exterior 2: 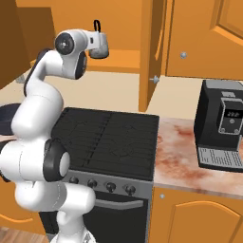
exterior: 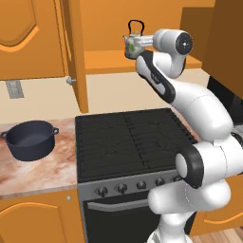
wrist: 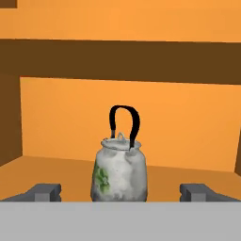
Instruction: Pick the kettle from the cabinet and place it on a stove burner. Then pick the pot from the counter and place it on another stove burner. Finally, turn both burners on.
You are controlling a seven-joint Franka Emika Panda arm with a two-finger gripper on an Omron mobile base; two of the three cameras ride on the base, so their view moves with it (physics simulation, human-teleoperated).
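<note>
2 fingertips of the gripper (wrist: 120, 192) stand wide apart, flanking the kettle (wrist: 118, 176) to bracket its body for a grasp; the kettle sits upright on the cabinet (wrist: 56, 164) shelf.

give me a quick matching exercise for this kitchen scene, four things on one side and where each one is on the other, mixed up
Things:
1. kettle
2. pot
3. coffee machine
4. gripper

Places:
A. on the counter left of the cooktop
B. on the cabinet shelf
C. open, fingers either side of the kettle
D. on the counter right of the cooktop

Pairs: 1-B, 2-A, 3-D, 4-C
</note>
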